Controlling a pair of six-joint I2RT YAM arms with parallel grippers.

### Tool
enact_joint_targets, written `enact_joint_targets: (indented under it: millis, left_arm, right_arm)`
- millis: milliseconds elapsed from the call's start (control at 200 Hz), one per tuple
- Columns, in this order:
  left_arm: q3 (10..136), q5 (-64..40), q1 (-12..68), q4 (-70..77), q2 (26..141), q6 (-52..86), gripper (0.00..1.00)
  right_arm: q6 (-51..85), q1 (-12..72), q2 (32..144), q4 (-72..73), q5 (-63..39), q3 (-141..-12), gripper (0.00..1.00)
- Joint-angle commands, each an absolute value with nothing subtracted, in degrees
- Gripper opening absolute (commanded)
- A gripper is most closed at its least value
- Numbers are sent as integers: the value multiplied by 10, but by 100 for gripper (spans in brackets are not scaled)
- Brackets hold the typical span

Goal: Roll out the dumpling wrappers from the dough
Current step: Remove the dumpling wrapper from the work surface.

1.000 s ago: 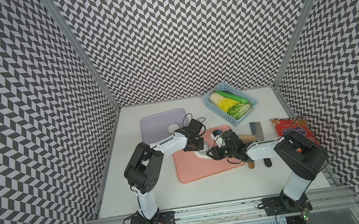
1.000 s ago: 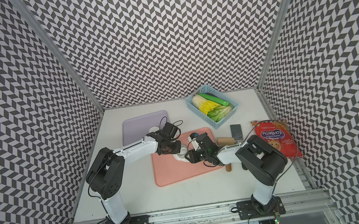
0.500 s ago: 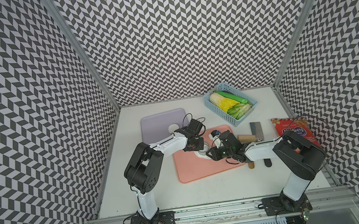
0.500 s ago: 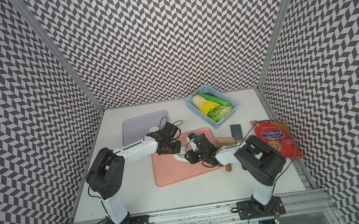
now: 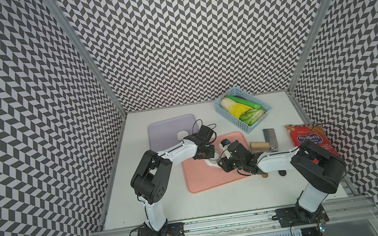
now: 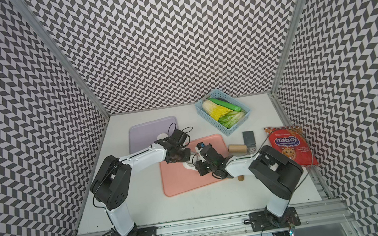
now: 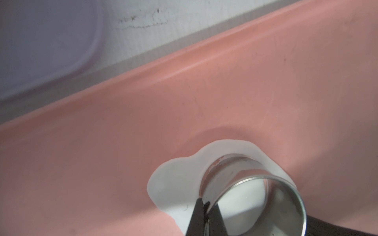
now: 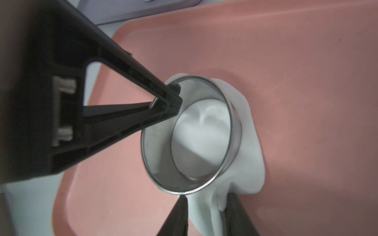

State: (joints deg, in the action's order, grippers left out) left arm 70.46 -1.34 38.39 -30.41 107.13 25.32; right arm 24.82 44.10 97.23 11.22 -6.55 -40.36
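Two grippers meet at the dough [image 8: 252, 163]. Left gripper [image 8: 173, 98] is clamped on the wall of the metal ring cutter [image 8: 157, 159], one finger inside and one outside. Cutter stands on the dough, white showing inside the ring. Right gripper [image 8: 206, 214] sits just beside the cutter, its fingers [image 8: 180, 218] still open and closing around a raised flap at the dough's edge. Dough is a flat blobby sheet on the pink cutting board [image 5: 204, 179], toward its far side. One dumpling wrapper [image 5: 183, 134] lies on the purple board [image 5: 167, 129], partly hidden by the left arm. Rolling pin [image 5: 258, 145] lies right of the pink board, with the blue basket [image 5: 246, 125] of vegetables beyond
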Motion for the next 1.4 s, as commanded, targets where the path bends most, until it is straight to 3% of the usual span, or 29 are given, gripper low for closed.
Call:
enact_joint_targets:
  millis: [0, 305, 566, 1397]
  left_arm:
    - [700, -34, 394, -318, 1091, 250, 0]
    - [699, -34, 394, -319, 1091, 247, 0]
    - [701, -30, 394, -323, 1088, 245, 0]
    - [701, -27, 394, -326, 1085, 243, 0]
  right_arm:
    - [254, 457, 1004, 37, -58, -393, 28]
    - [263, 458, 993, 36, -50, -406, 7]
    - [294, 444, 937, 76, -86, -398, 0]
    - [321, 425, 860, 113, -115, -391, 0]
